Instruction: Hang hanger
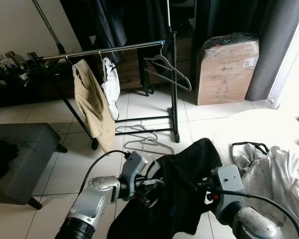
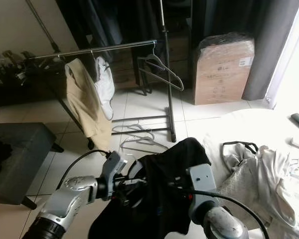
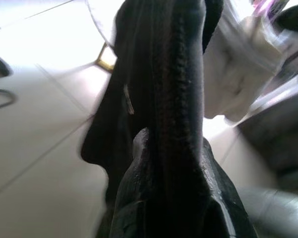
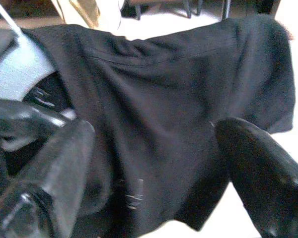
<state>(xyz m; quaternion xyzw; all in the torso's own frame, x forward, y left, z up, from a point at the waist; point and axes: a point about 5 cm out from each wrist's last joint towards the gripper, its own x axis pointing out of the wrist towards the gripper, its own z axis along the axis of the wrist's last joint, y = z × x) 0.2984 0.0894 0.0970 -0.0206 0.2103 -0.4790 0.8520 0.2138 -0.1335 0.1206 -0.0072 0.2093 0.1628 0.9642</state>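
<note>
- Nearest the camera, the left gripper (image 1: 148, 188) sits low at centre, its black fingers (image 3: 174, 124) pressed together on a dark black cloth garment (image 1: 182, 194) that drapes between the two silver arms.
- Facing it, the right gripper (image 4: 154, 163) has its two black fingers spread wide, one to each side of the garment's hanging fabric; in the blurred wrist view, whether either finger touches the cloth is hard to tell.
- A pale curved piece (image 4: 20, 69) shows at the garment's upper edge beside the left gripper, possibly a hanger's shoulder.
- To the robot's right, a heap of white and grey clothes (image 1: 274, 172) lies on a white table.
- To its left stands a dark grey padded bench (image 1: 22, 154).
- Farther on, two thin grey wire hangers (image 1: 147, 142) lie on the white tiled floor (image 1: 154, 104) by the foot of a black metal clothes rack (image 1: 173, 84).
- On the rack's rail hang a tan garment (image 1: 92, 104), a white garment (image 1: 111, 87) and an empty grey hanger (image 1: 167, 67).
- Beyond, a brown cardboard box wrapped in plastic (image 1: 226, 69) stands against dark curtains (image 1: 276, 40).
</note>
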